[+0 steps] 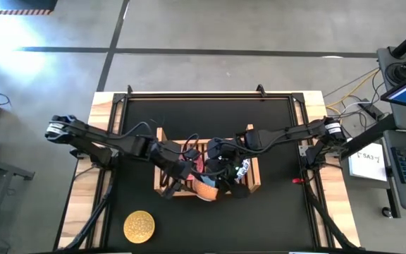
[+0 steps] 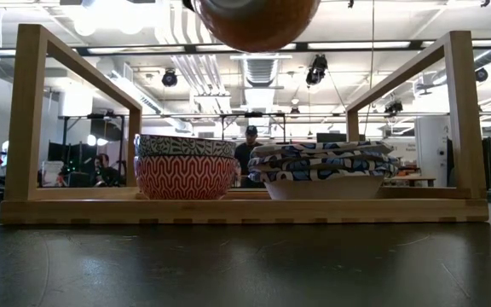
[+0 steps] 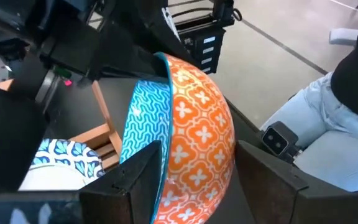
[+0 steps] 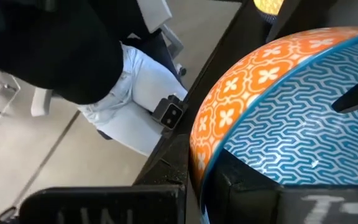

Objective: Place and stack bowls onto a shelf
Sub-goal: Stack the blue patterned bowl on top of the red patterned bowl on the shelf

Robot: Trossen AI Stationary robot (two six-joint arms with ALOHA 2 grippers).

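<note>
1. The orange bowl (image 3: 197, 130) (teal-patterned inside) hangs tilted above the shelf (image 2: 245, 209), off the bench (image 1: 210, 233).
2. The left gripper (image 3: 197, 186) straddles its rim, jaws wide, one finger (image 3: 135, 180) inside and one (image 3: 278, 180) outside.
3. The right gripper (image 4: 229, 186), jaws nearly together, pinches the same bowl's rim.
4. On the shelf sit a red bowl (image 2: 185, 176) and stacked blue-patterned bowls (image 2: 322, 162).

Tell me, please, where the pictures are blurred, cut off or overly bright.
Low view: the orange bowl is cut off by the top edge and soft, and the ceiling lights glare behind the shelf. High view: a bright patch of light on the floor at the upper left. Right wrist view: the bowl fills the right half of the frame, close and soft.
</note>
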